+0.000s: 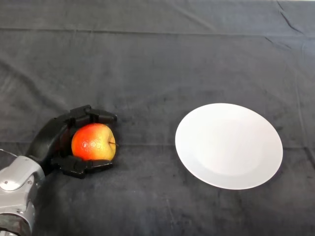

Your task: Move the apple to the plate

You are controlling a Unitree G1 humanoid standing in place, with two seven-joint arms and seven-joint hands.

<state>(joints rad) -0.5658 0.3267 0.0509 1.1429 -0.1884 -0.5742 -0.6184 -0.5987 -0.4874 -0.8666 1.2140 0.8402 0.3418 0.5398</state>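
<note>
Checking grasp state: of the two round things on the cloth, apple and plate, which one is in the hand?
The apple, red-yellow, at the left: the left hand has its fingers curled round it. The white plate lies bare to the right, untouched.

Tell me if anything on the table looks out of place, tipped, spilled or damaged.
Nothing stands out. The apple looks whole, held in the left hand, whose fingers curl round it. The white plate lies flat to the right with nothing on it. The dark cloth has a few creases, no spills.

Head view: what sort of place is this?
Likely a lab test bench, not a kitchen: a table under plain dark cloth, only an apple and a bare white plate, robot hand curled round the apple.
</note>
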